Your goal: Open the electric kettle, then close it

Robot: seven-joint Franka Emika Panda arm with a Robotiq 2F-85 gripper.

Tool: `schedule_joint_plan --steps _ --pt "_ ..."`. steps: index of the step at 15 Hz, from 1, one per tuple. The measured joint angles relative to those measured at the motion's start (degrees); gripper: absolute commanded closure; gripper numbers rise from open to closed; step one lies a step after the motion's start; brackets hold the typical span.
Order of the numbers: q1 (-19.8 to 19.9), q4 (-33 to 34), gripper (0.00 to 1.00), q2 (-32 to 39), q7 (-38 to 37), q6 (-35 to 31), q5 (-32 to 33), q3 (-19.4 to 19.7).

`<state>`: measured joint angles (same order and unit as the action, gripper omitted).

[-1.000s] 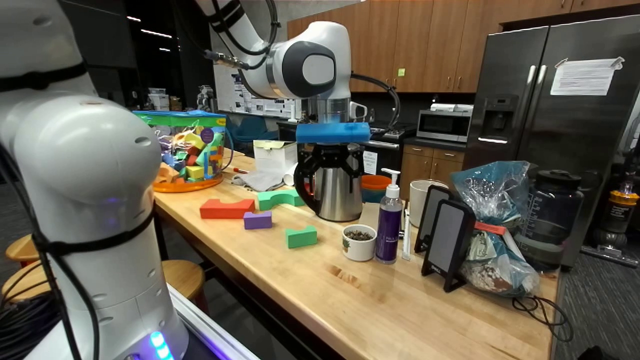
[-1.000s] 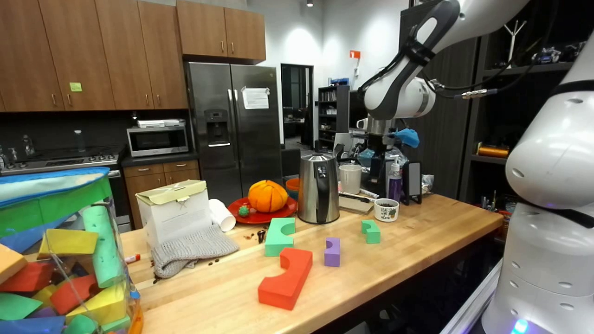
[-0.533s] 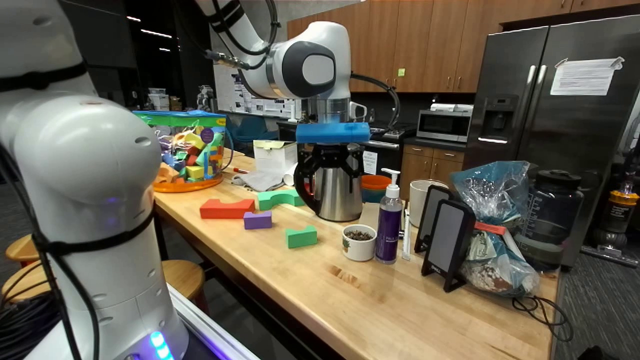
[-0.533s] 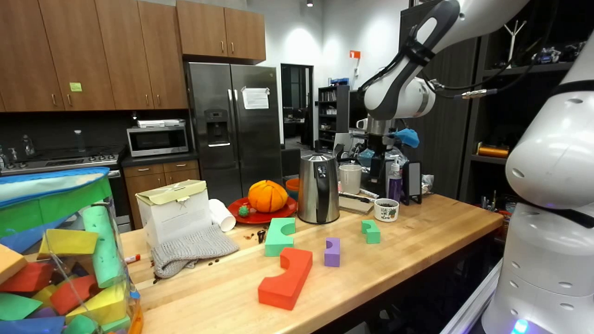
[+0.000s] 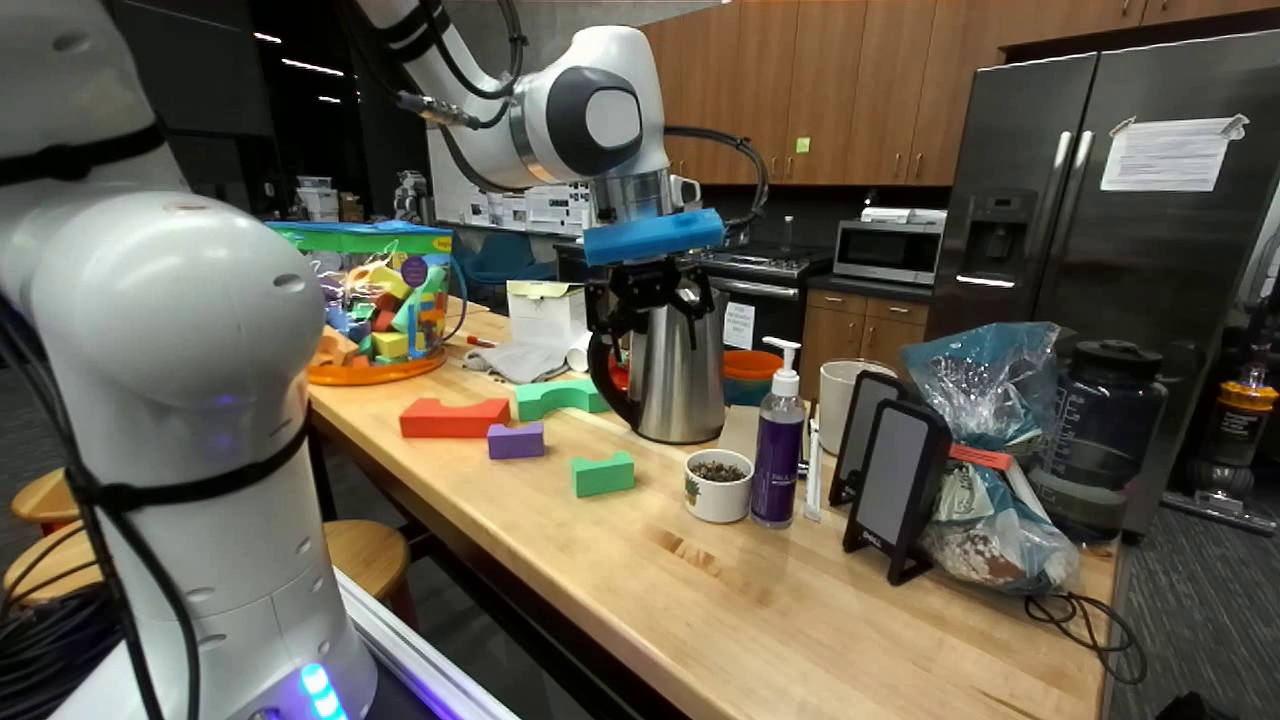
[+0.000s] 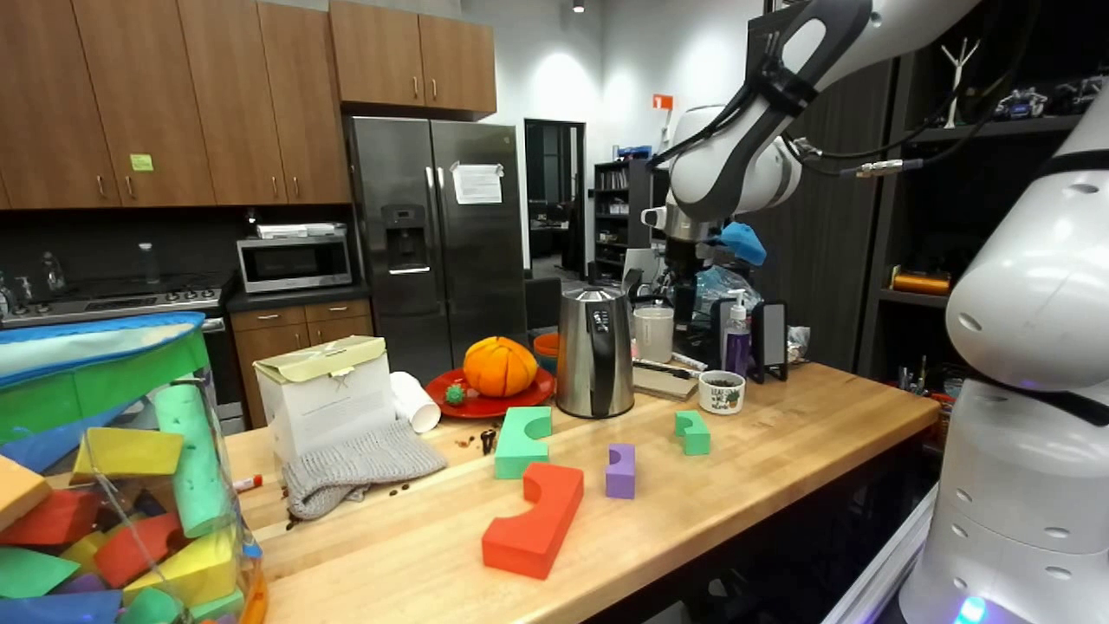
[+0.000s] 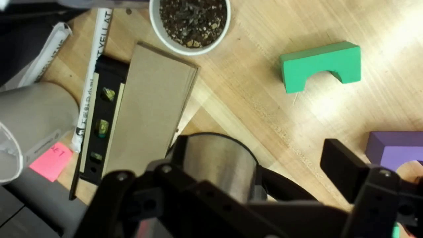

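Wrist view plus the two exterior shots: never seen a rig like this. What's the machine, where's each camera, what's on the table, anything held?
The machine is one jointed robot arm; the black gripper at its end serves as its hand. Two pictures come from cameras outside the robot, at different places. The third comes from a camera on the wrist, looking down past the fingers.

On the wooden table stands a steel electric kettle. Around it are a white pot of soil, a purple-labelled pump bottle, notched blocks, and an orange pumpkin-like object on a red plate; a grey cloth lies by a white box.

Nothing appears held: the fingers are spread apart, and in an exterior view a gap shows between gripper and kettle.
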<state>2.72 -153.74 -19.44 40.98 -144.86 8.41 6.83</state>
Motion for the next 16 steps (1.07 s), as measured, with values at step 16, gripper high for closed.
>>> schedule_joint_plan --steps 16 --pt "-4.1 -3.5 0.0 -9.8 0.6 -1.2 0.7 -1.0"
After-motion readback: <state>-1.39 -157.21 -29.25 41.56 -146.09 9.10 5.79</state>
